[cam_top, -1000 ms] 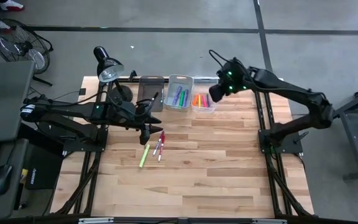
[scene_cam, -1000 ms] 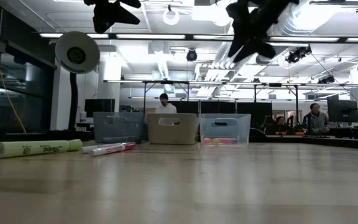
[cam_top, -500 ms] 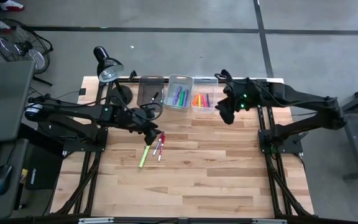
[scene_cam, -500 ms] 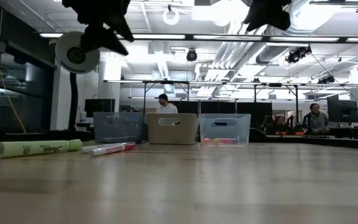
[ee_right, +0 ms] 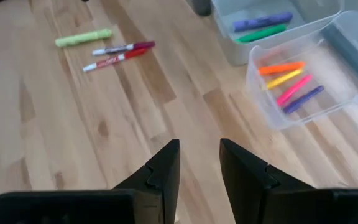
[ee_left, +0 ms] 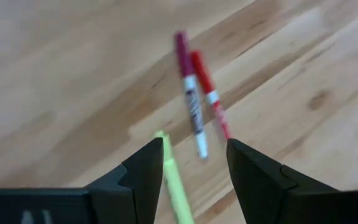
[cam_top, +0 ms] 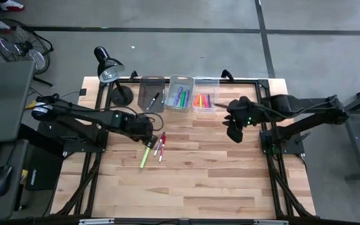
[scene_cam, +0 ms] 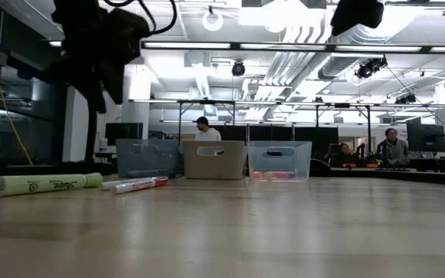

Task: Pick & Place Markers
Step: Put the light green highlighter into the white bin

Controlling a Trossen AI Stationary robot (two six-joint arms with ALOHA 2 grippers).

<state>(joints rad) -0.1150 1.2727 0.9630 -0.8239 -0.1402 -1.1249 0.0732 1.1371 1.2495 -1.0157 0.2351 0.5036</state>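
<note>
Open left hand hovers over the lime marker, whose long axis runs toward the bins.

You see the lime marker run off the left wrist picture's edge, blurred; the left gripper hides its upper end from above.

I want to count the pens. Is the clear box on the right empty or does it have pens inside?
Not empty. The clear bin holds four markers: orange, yellow, pink and purple.

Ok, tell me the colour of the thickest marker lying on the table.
Lime green highlighter, clearest in the right wrist view.
</note>
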